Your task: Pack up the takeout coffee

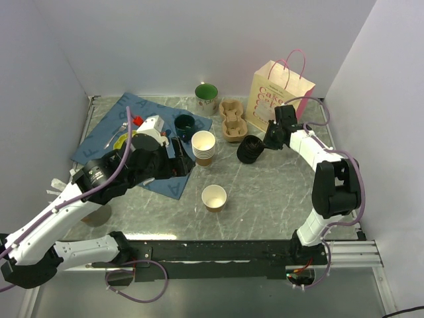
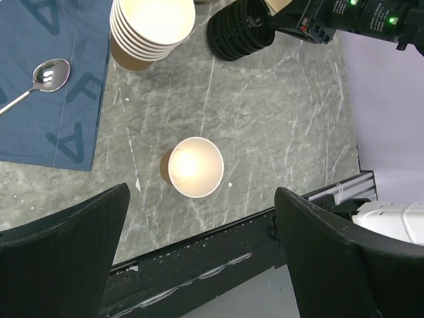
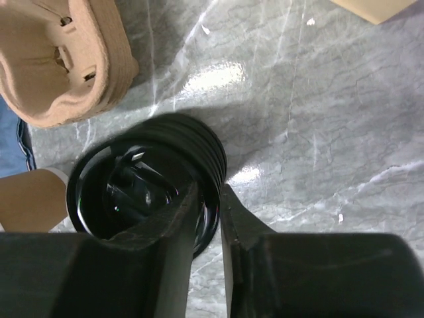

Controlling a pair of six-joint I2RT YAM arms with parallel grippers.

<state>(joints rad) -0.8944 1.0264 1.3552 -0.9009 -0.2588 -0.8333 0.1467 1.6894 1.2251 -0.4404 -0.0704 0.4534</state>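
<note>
1. Far left first: my left end effector [image 2: 202, 187] hangs with its fingers wide apart, gripping nothing, high up and to the left of the lone open cup [image 1: 214, 197]; come down off-centre and a finger clips the rim, and that light cup tips or skids; the arm stretches high over the blue cloth [image 1: 106, 132], wrist aimed down at the counter [image 1: 278, 192].
2. Centre: no lidded takeout coffee in view; the cup I judge will become it stands lidless at the front middle, well apart from the stack of cups [image 1: 203, 147] behind it.
3. Moving right: my right end effector [image 3: 209, 218] is pinched across the rim of the black lids [image 3: 142, 185], one finger inside, one outside; trouble here is nesting, so several lids may lift together, or the thin rim may slip free; a sideways drag would shove the stack into the pulp carrier [image 1: 232, 120] just beside it.
4. Far right: that arm reaches far forward, elbow folded, wrist tipped down; the paper bag [image 1: 278, 93] stands near, so a wide swing could topple it.
</note>
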